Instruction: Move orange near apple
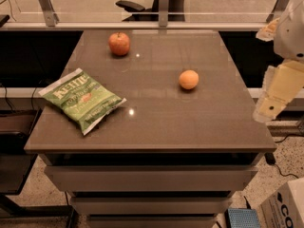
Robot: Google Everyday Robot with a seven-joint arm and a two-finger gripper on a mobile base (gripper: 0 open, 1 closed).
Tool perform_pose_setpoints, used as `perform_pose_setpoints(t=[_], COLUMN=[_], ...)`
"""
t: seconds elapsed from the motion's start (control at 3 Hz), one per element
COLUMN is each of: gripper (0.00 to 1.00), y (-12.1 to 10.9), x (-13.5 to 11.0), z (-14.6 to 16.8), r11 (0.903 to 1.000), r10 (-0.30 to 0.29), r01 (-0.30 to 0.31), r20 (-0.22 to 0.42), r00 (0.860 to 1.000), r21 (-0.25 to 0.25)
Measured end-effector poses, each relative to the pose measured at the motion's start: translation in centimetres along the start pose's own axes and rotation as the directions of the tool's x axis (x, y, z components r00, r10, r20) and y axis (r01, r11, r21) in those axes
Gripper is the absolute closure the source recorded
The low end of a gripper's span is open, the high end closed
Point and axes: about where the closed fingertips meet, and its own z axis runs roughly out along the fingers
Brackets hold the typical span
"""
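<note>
The orange (pixel 188 79) is a small, plain, bright orange ball lying right of the middle of the brown table (pixel 156 122). The apple (pixel 119 43) is reddish-orange with a stem and sits near the back of the table top, a little left of the middle. The two fruits are well apart. My gripper (pixel 271 104) is a cream-coloured piece at the right edge of the camera view. It hangs off the table's right side, to the right of the orange and a little nearer the front, touching nothing.
A green Kettle chip bag (pixel 81 99) lies flat at the front left of the table. A railing and glass wall (pixel 161 8) run behind the table. A cardboard box (pixel 285 208) stands on the floor at the lower right. Drawers (pixel 147 179) sit below the table top.
</note>
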Motion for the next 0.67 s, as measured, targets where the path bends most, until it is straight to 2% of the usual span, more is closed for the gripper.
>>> perform_pose_setpoints(t=[0.67], gripper=[0.00], y=[-3.2], x=[-2.3], z=[2.3], r11=[0.9993], r10=[0.004], r01=[-0.007], r20=[0.077], r00=[0.997], r21=[0.036])
